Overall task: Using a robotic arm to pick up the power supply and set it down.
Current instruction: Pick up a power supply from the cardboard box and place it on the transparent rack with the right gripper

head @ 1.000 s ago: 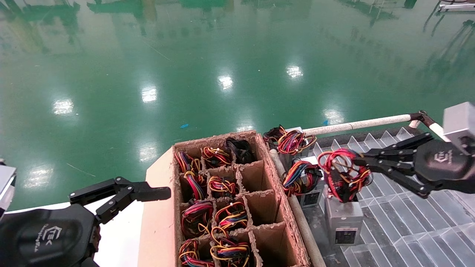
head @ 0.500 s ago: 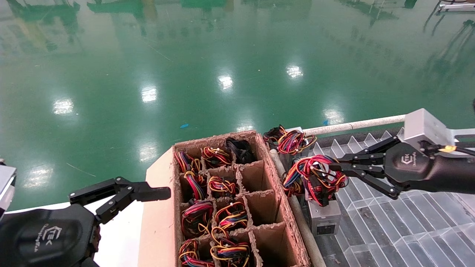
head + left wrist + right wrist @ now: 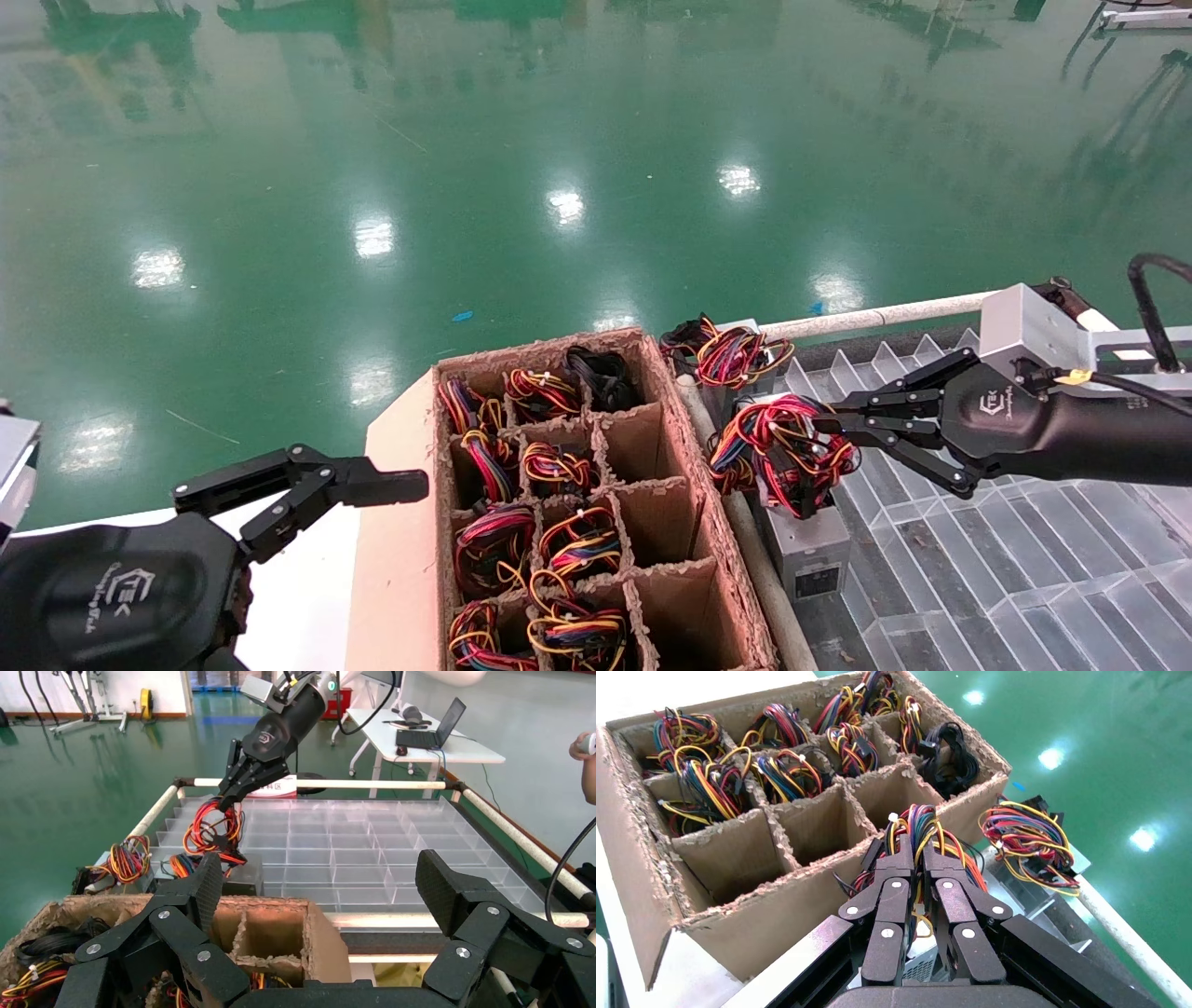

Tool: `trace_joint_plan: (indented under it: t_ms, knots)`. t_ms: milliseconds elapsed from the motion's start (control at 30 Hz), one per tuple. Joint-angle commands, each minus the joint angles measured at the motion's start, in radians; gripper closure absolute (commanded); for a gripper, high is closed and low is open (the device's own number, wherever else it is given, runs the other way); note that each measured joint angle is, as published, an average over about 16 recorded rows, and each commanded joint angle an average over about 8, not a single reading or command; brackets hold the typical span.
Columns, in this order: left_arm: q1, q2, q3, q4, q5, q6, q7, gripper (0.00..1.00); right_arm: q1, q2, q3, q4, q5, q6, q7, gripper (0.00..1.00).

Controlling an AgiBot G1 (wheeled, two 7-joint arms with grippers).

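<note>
The power supply (image 3: 808, 557) is a small grey metal box under a tied bundle of red, yellow and black wires (image 3: 790, 445). The robotic arm (image 3: 1036, 328), my right one, reaches in from the right. Its gripper (image 3: 825, 431) is shut on that bundle, and the wrist view shows the wires pinched between the right gripper (image 3: 916, 848) fingers. The box stands upright just right of the carton, at the tray's left edge; whether it rests or hangs I cannot tell. The left wrist view shows the power supply (image 3: 244, 876) far off. My left gripper (image 3: 372, 489) is parked open at lower left.
A cardboard carton (image 3: 710, 522) with dividers holds several wire bundles, one all black (image 3: 605, 375). Two more units, one with blue wires (image 3: 731, 452) and one farther back (image 3: 738, 359), sit behind the held one. A clear divided tray (image 3: 987, 568) has a white rail (image 3: 885, 317).
My right gripper has carried the power supply a little to the left, closer to the carton wall, and slightly lower. The left arm has not moved.
</note>
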Motion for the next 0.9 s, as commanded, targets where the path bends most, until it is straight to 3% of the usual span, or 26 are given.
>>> trace_joint_plan:
  t_ms: [33,500,567,633,800,867,900]
  knots:
    - [0.000,0.000,0.000,0.000,0.000,0.000,0.000,0.00,0.008,-0.005,-0.007,-0.022,-0.003,-0.001,-0.014,1.00]
    - [0.000,0.000,0.000,0.000,0.000,0.000,0.000,0.00,0.039,-0.011,-0.055,-0.177,0.005,-0.009,-0.117,1.00]
    - [0.000,0.000,0.000,0.000,0.000,0.000,0.000,0.00,0.043,-0.012,-0.061,-0.196,0.007,-0.009,-0.131,0.96]
    - [0.000,0.000,0.000,0.000,0.000,0.000,0.000,0.00,0.046,-0.013,-0.067,-0.214,0.008,-0.008,-0.146,0.79]
    - [0.000,0.000,0.001,0.000,0.000,0.000,0.000,0.00,0.057,-0.016,-0.080,-0.248,0.008,-0.005,-0.179,0.17]
    - [0.000,0.000,0.001,0.000,0.000,0.000,0.000,0.00,0.060,-0.017,-0.084,-0.260,0.008,-0.005,-0.189,0.02]
    - [0.000,0.000,0.001,0.000,0.000,0.000,0.000,0.00,0.062,-0.017,-0.086,-0.264,0.008,-0.004,-0.192,0.00]
